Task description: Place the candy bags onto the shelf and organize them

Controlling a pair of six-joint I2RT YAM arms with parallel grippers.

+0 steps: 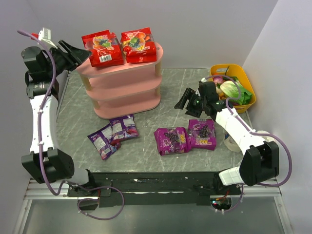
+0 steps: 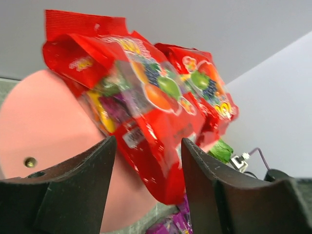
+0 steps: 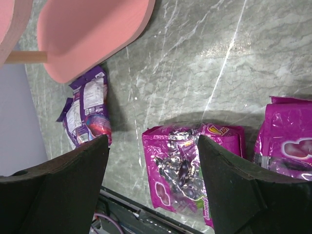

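Nearest me, two blue-violet bags (image 1: 113, 134) and two grape bags (image 1: 185, 138) lie on the worktop (image 1: 195, 80). Beyond them my right claw (image 1: 182, 100) hovers, spread and empty. Farthest back, two red bags (image 1: 119, 46) sit atop the shelf (image 1: 126, 90), with my left claw (image 1: 82, 55) partly open beside them.

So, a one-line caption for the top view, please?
Two red candy bags sit atop the pink shelf; two blue-violet bags and two magenta bags lie on the table.
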